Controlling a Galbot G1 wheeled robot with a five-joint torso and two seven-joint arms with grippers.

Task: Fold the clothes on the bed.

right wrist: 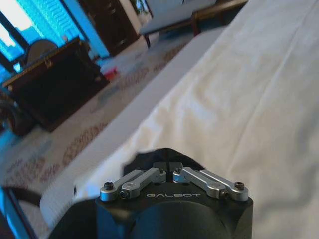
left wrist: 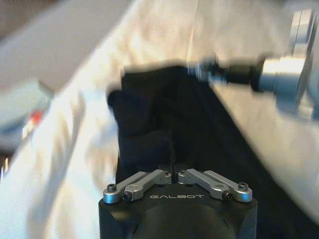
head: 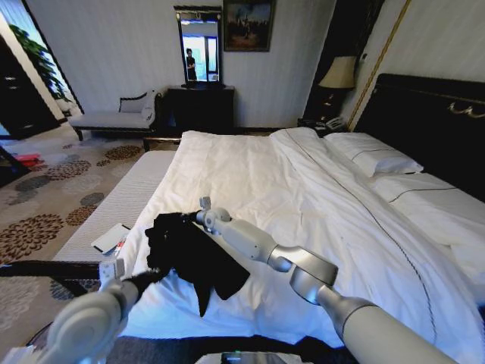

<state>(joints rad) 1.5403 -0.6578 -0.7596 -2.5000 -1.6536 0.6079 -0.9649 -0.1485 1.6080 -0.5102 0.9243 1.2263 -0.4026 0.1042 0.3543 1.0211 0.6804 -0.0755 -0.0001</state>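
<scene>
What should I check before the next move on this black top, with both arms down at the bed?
1. Left gripper hold on the black top: cannot tell; it sits at the near edge of the fabric.
2. Right gripper hold: cannot tell; it is at the far edge, with dark fabric bunched in front of its linkage in the right wrist view.
3. Top spread flat: not ok; it lies crumpled, with a point trailing toward the near side of the bed.
4. Top fully on the duvet: ok; it lies near the bed's left side.
5. Fold area free of other things: ok; the pillows lie far off by the headboard.
</scene>
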